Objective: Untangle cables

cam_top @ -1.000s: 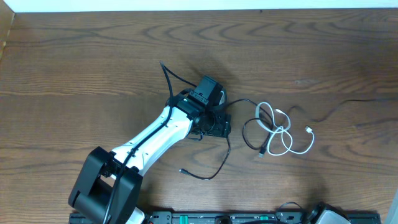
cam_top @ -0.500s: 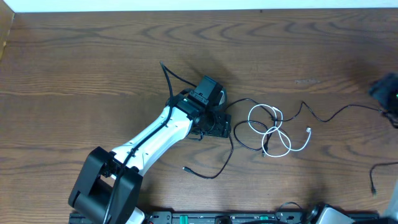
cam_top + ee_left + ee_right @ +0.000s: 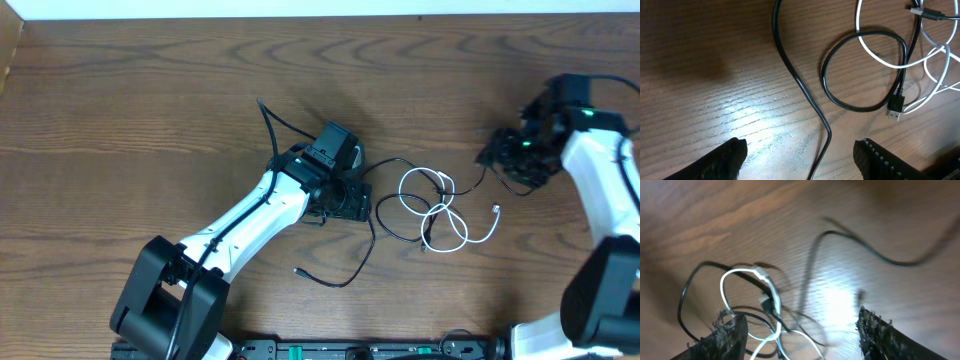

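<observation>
The white cable [image 3: 440,205] lies in loops at mid-table, crossed with the thin black cable [image 3: 365,240]. That black cable runs from a plug end [image 3: 297,271] at the front, through the loops, toward the right. My left gripper [image 3: 355,203] hovers just left of the tangle. In the left wrist view the left gripper [image 3: 800,160] is open, with the black cable [image 3: 800,85] passing between its fingers and the white cable [image 3: 880,55] ahead. My right gripper [image 3: 497,160] stands at the tangle's right side. The right gripper [image 3: 805,337] is open above the blurred white cable [image 3: 747,272] and black cable [image 3: 810,265].
A thicker black wire [image 3: 268,125] rises from the left arm. A black rail [image 3: 350,350] runs along the table's front edge, and a pale wall [image 3: 300,8] borders the far edge. A black USB plug [image 3: 895,107] lies beside the white loops.
My right arm has come in from the right to the tangle's right side. The white loops shifted slightly left, and the black cable's right strand was drawn in. The left arm has not moved.
</observation>
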{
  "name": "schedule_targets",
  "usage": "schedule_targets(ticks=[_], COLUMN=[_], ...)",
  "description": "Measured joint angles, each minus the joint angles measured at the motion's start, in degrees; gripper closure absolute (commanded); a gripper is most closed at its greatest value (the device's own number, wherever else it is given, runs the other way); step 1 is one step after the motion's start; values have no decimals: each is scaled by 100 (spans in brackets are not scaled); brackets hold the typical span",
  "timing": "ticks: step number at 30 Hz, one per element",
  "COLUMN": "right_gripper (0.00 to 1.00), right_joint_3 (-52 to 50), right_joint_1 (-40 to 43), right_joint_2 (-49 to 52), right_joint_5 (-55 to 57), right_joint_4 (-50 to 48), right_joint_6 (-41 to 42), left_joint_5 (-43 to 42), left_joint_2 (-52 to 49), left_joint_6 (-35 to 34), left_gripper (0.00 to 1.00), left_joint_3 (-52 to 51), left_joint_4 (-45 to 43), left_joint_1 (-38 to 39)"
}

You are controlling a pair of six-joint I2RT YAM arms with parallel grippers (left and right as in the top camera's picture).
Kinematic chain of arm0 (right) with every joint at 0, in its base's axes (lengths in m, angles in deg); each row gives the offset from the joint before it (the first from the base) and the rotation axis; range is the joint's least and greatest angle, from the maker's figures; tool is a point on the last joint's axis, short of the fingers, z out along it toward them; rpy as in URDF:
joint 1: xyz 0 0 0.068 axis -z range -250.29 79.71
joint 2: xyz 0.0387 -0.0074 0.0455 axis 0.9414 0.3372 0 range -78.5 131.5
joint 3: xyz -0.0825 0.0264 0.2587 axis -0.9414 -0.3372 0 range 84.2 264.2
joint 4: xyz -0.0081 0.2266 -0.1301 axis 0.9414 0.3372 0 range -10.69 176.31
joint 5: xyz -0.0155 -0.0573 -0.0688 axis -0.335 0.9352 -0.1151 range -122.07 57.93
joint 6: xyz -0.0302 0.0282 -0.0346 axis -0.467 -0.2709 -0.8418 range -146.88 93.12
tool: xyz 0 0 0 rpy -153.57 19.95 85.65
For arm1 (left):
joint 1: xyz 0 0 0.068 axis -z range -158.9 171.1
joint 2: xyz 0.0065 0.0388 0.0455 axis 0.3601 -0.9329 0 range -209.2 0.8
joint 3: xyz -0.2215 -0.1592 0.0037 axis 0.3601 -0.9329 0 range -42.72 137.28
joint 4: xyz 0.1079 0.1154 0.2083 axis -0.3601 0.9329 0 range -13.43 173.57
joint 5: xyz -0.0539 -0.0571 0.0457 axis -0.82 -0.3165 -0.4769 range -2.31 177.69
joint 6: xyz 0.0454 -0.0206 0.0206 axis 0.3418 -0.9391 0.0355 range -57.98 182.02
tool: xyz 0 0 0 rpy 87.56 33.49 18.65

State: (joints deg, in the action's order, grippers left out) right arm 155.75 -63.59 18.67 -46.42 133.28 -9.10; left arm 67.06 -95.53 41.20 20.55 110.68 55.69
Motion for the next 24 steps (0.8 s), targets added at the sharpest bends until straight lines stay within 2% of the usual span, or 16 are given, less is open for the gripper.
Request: schedule_targets(ticks=[5,7,9,11,13,14,19,24], right_gripper=[37,43,60,72,92,99,99,99], right_joint_3=[-2,-2,-2,-2,-2,-2,-2,372], right_joint_1=[-330,-396,-420,-426,-428,-428,-426,-308], right_joint_2=[396,566,704,813,892,903,907,907], right_joint_5=[140,208,251,293,400,422,586,627], right_joint_4=[-24,-28,-33,-46,-48,-55,-332,-275], right_joint_6=[184,306,433,549,682,713,820,514], left_joint_5=[0,0,0,0,0,0,0,0], left_joint_2=[-2,-2,-2,-2,-2,-2,-2,-2], left_joint_6=[0,0,0,0,0,0,2,0], left_gripper=[27,27,27,27,27,27,27,27], left_joint_3=[0,0,0,0,0,0,0,0], left_joint_4=[0,0,0,0,0,0,0,35], left_joint_1=[0,0,0,0,0,0,0,0])
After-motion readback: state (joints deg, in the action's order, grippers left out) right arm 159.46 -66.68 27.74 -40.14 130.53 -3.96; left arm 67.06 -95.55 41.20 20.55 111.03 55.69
